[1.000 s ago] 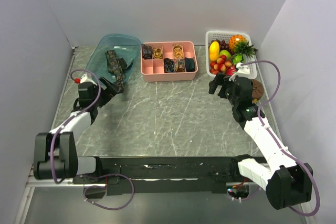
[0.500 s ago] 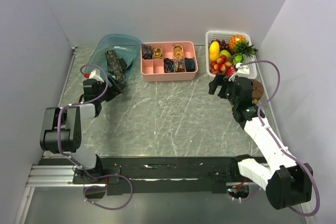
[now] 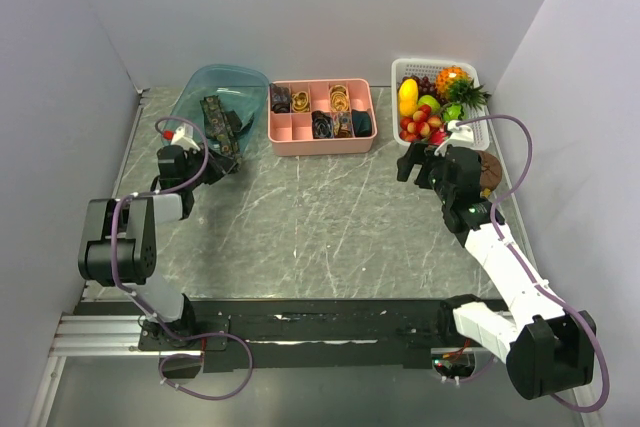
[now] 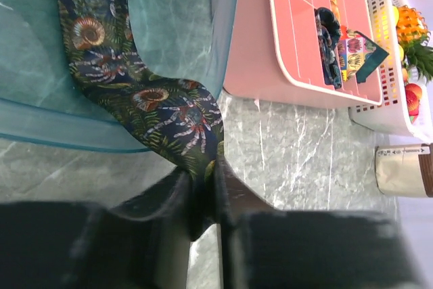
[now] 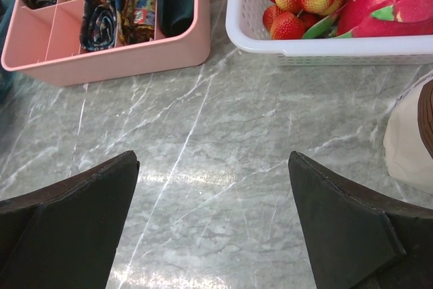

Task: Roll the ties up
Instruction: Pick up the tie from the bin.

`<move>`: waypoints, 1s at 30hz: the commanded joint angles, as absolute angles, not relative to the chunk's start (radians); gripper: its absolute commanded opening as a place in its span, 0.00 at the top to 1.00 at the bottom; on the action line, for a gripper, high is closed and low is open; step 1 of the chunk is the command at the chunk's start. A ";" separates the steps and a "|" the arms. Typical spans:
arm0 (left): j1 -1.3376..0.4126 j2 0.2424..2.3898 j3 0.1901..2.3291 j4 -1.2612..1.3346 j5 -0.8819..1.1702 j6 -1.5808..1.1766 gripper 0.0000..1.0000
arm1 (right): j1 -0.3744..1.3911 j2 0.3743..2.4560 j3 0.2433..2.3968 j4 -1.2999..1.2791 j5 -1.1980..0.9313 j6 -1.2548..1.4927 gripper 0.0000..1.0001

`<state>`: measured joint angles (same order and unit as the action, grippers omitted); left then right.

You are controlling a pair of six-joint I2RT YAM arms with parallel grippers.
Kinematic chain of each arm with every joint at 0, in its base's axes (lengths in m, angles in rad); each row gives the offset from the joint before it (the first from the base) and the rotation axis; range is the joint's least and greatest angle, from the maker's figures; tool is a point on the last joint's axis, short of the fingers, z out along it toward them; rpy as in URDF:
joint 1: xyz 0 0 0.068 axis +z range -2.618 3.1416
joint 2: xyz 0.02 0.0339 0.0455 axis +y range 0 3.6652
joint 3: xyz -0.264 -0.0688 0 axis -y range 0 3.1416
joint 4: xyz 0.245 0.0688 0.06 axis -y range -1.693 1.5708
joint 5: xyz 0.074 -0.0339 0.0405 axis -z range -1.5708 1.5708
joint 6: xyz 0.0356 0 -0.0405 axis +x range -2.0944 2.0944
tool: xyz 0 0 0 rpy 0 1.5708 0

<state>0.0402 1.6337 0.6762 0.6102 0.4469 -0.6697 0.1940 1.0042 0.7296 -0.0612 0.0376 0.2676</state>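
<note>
left pincer (image 4: 203, 175) pinched shut on the tie (image 4: 155, 99) tip hanging over the bin (image 4: 40, 123) left of the tray (image 4: 250, 52), right pincer (image 5: 213, 158) wide open over worktop (image 5: 223, 133) near tray

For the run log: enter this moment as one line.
left gripper: pinching patterned tie end beside teal tub | right gripper: open, empty, above table | rolling: not begun

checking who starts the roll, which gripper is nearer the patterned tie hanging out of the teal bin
Left. The left gripper pinches the patterned tie by its end at the teal bin's edge; the right gripper hangs open far away, by the fruit basket.
</note>
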 commanded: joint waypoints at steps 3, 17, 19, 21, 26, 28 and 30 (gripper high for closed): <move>0.041 1.629 0.704 0.661 0.502 -0.664 0.91 | 0.198 0.991 0.772 -0.052 0.009 0.258 0.00; 0.038 1.490 0.893 0.496 0.555 -0.724 0.99 | 0.204 1.012 0.831 -0.060 -0.103 0.255 0.00; 0.034 1.482 0.934 0.451 0.575 -0.727 0.99 | 0.204 1.009 0.836 -0.054 -0.136 0.255 0.00; 0.020 1.470 0.969 0.411 0.575 -0.713 0.99 | 0.207 1.014 0.841 -0.049 -0.164 0.262 0.01; 0.008 1.440 0.985 0.304 0.526 -0.696 0.99 | 0.233 1.035 0.850 -0.032 -0.230 0.278 0.00; 0.008 1.431 0.962 0.292 0.503 -0.706 0.99 | 0.248 1.045 0.857 -0.029 -0.245 0.282 0.00; 0.008 1.414 0.917 0.267 0.488 -0.713 0.99 | 0.279 1.060 0.864 -0.022 -0.262 0.281 0.00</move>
<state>0.0078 1.4647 0.9607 0.3389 0.5190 -0.7006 0.2348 1.0401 0.7956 -0.0669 -0.2043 0.2733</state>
